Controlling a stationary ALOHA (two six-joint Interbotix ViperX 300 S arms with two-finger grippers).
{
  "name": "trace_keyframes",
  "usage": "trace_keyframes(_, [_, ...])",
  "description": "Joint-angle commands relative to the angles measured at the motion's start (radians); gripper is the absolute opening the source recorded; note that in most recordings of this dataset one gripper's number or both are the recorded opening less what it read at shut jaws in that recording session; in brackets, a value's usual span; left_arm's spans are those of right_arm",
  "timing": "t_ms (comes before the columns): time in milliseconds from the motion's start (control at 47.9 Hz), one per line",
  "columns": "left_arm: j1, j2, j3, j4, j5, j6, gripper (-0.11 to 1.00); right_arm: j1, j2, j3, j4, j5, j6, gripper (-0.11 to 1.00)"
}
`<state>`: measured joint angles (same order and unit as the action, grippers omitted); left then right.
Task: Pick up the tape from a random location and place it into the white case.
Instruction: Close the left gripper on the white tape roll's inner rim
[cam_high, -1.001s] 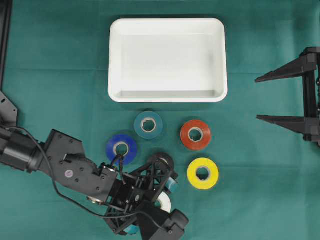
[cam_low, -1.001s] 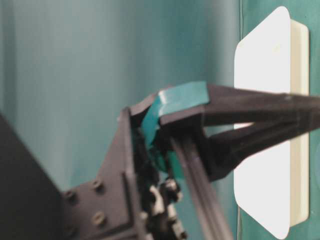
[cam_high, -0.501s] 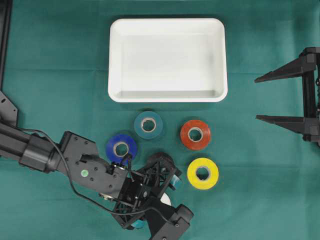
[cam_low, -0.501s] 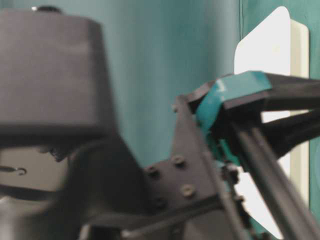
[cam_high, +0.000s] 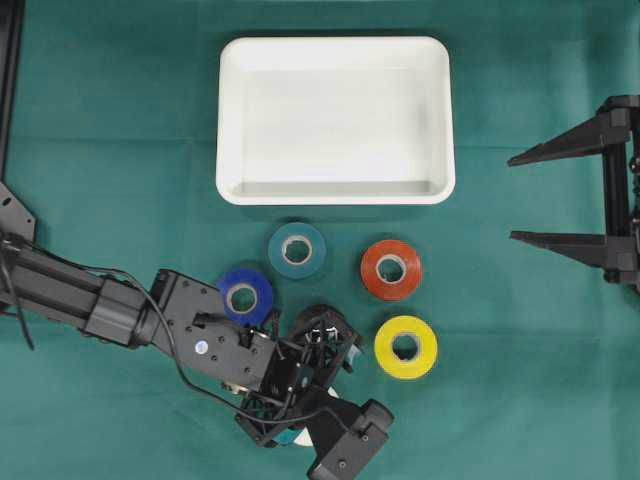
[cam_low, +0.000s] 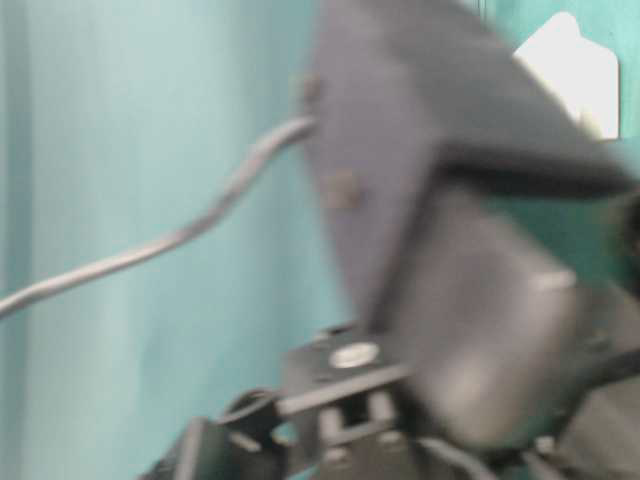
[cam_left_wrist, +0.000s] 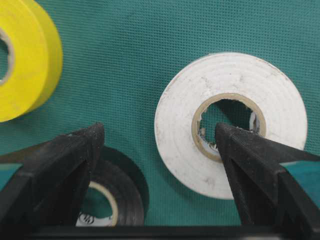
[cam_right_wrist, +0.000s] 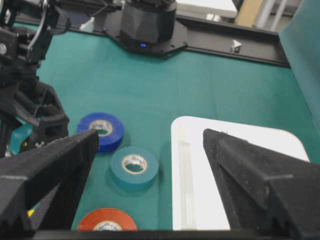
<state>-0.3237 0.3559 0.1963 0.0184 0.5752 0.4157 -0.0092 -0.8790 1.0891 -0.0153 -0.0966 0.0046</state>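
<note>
Both end effectors are seen with their jaws spread wide and nothing held between them. At the lower middle of the overhead view the left end effector (cam_left_wrist: 157, 145) is poised over a white roll of tape with a tan cardboard core (cam_left_wrist: 231, 123); in the left wrist view one black fingertip (cam_left_wrist: 235, 145) is seen over the core's hole and the other out past the roll's rim, above a black roll of tape (cam_left_wrist: 107, 192). The right end effector (cam_high: 515, 197) is held at the right edge, well apart from every roll.

Small dark printing is visible on the pale inner core of the black roll, but it is too small to be read. Small dark printing also shows on the pale cores of the blue, teal and red-orange rolls.

The white roll is lying flat on the green cloth-covered table (cam_high: 120, 130), its upper face scuffed with grey specks and its core edge ragged. Just beside it a yellow roll of tape (cam_left_wrist: 22, 57) is lying flat. A blue roll (cam_high: 245, 296), a teal roll (cam_high: 297, 249) and a red-orange roll (cam_high: 391, 268) are lying nearer to the large shallow white plastic case with rounded corners and a raised rim (cam_high: 232, 120), which is set at the top middle. The table-level view is filled with blurred black arm parts.
</note>
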Motion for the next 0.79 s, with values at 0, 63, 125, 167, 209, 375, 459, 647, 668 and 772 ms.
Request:
trace_keyframes(0, [0.003,-0.011,-0.011,0.002,-0.012,0.002,0.98,0.0,0.009,-0.025,-0.002,-0.005,0.0,0.91])
trace_keyframes(63, [0.006,-0.006,-0.009,0.0,-0.012,0.002,0.98,-0.002,0.014,-0.023,-0.002,-0.005,0.0,0.91])
trace_keyframes(125, [0.006,0.0,-0.009,0.002,-0.012,0.003,0.98,0.0,0.017,-0.023,-0.002,-0.005,0.0,0.91])
trace_keyframes(167, [0.006,0.005,-0.008,0.002,-0.012,0.003,0.98,-0.002,0.018,-0.025,-0.002,-0.005,0.0,0.91])
trace_keyframes(209, [0.006,0.006,-0.008,0.002,-0.012,0.011,0.98,0.0,0.018,-0.023,-0.002,-0.005,0.0,0.91])
trace_keyframes(375, [0.006,0.005,-0.008,0.002,-0.008,0.061,0.98,0.0,0.02,-0.025,-0.002,-0.005,0.0,0.91])
trace_keyframes(459, [0.006,0.006,-0.012,0.0,-0.005,0.064,0.97,0.0,0.018,-0.025,-0.002,-0.005,0.0,0.91])
trace_keyframes(647, [0.006,0.006,-0.02,-0.008,0.04,0.02,0.62,-0.002,0.018,-0.025,-0.002,-0.005,0.002,0.91])
trace_keyframes(668, [0.006,0.006,-0.021,-0.008,0.044,0.011,0.56,0.0,0.018,-0.025,-0.002,-0.005,0.002,0.91])
trace_keyframes(772, [0.008,0.005,-0.02,-0.008,0.049,-0.035,0.27,0.0,0.02,-0.025,-0.002,-0.005,0.002,0.91])
